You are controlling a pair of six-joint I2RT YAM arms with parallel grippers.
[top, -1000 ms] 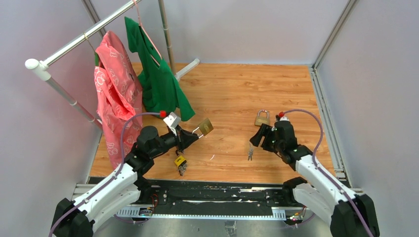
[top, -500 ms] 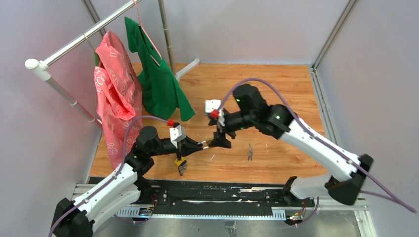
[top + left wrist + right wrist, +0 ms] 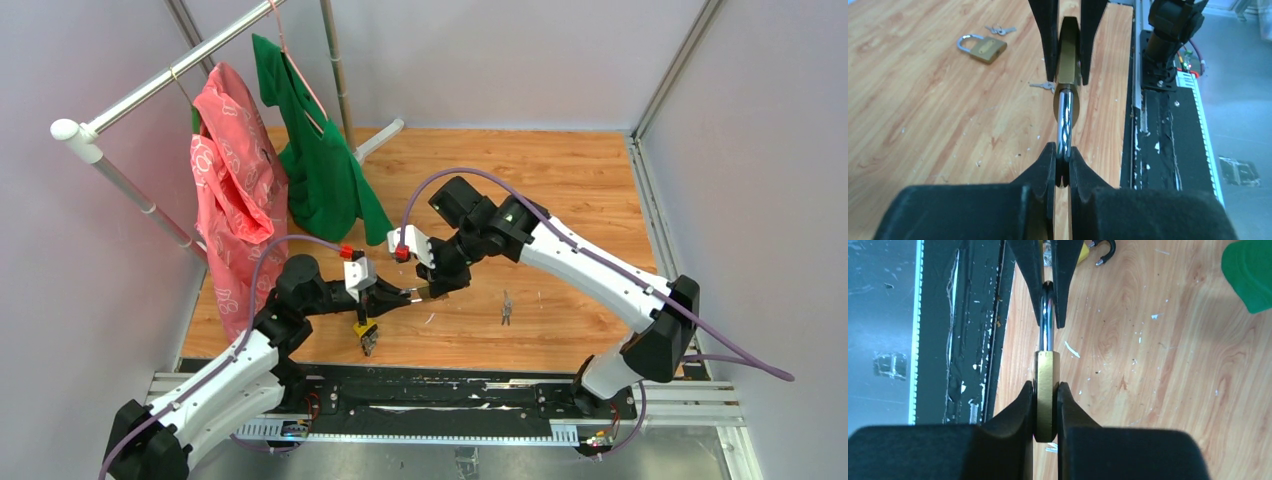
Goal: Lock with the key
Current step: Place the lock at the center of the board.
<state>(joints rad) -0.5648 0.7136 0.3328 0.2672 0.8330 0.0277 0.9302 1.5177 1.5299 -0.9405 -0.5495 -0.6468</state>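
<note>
A brass padlock [image 3: 418,292] hangs in the air between my two grippers, well above the wooden floor. My left gripper [image 3: 400,296] [image 3: 1063,155] is shut on its steel shackle [image 3: 1064,125]. Facing it from the other side, my right gripper [image 3: 432,288] [image 3: 1046,390] is shut on the flat sides of the brass body [image 3: 1046,372]. A small bunch of keys [image 3: 507,308] lies on the wood to the right of both grippers, held by neither. In the left wrist view one key [image 3: 1042,86] shows beside the right fingers [image 3: 1050,40].
A yellow and black lock [image 3: 365,332] lies on the wood under the left gripper. A second brass padlock [image 3: 982,47] with keys [image 3: 1000,30] lies farther off. Pink [image 3: 232,170] and green [image 3: 318,150] garments hang on the rack [image 3: 130,95] at back left. The black base rail [image 3: 420,395] runs along the near edge.
My right arm swung from the right side of the table over to the padlock and shut on its brass body. The left gripper shifted the padlock slightly, still gripping the shackle.
</note>
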